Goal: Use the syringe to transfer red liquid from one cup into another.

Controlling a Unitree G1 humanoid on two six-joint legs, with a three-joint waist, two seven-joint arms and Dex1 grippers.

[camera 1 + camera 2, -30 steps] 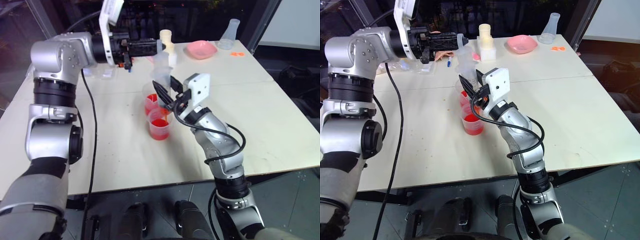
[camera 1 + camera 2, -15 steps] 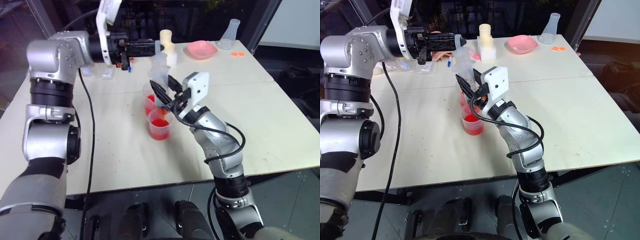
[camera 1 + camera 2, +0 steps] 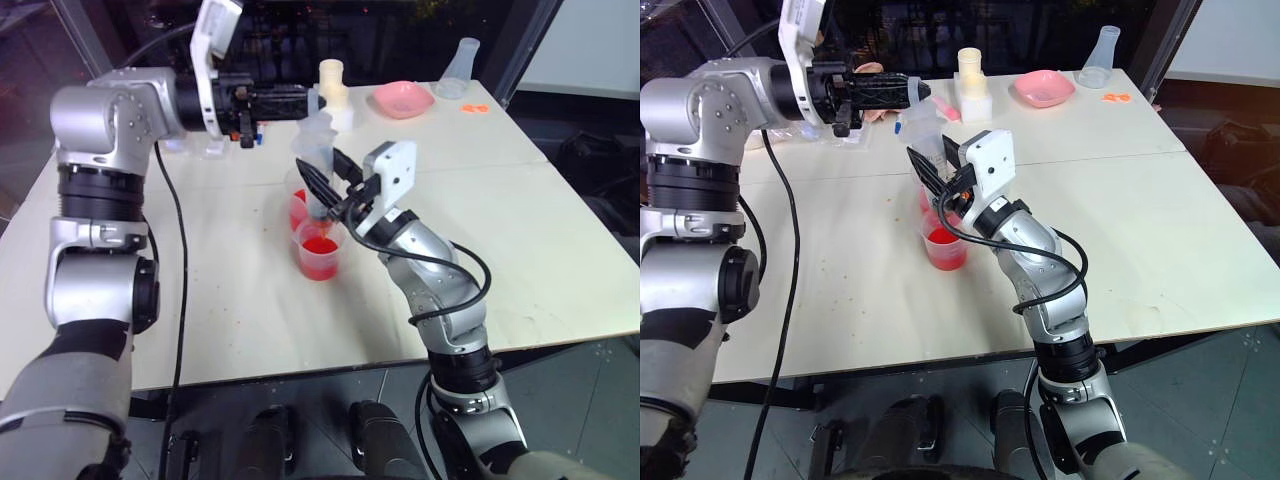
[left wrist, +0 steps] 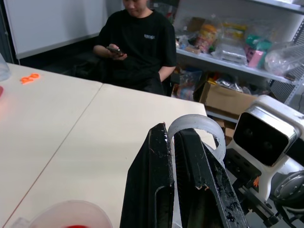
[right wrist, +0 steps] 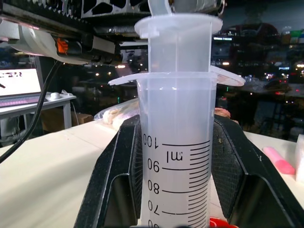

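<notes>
Right wrist view: the syringe [image 5: 176, 142] is seen standing upright between two black fingers [image 5: 114, 180], which are closed tight on its clear barrel. The barrel is round, smooth and see-through, with black scale lines and numbers printed on it. A wide flat rim sticks out near its top, and the white plunger [image 5: 178, 42] rises a little way above that rim.

In the head views the right gripper [image 3: 330, 185] is seen holding the syringe over two clear plastic cups [image 3: 320, 250] on the pale counter [image 3: 520, 250]. The near cup holds the red liquid [image 3: 320, 248], which is bright and shiny, and the second cup [image 3: 297, 205] just behind it also shows red. The syringe points down at the cups, but its tip is hidden, so it cannot be told which cup it is aimed at.

The left gripper [image 4: 173, 156] is closed on the thin white ring at the top of the plunger, and it reaches in level from the side.

The step in hand seems to be working the plunger while the barrel is held steady. Whether the liquid is being drawn up or pushed out cannot be told. Next, a slow, straight move of the plunger is called for, with the barrel kept upright over a cup so that nothing is spilled.
</notes>
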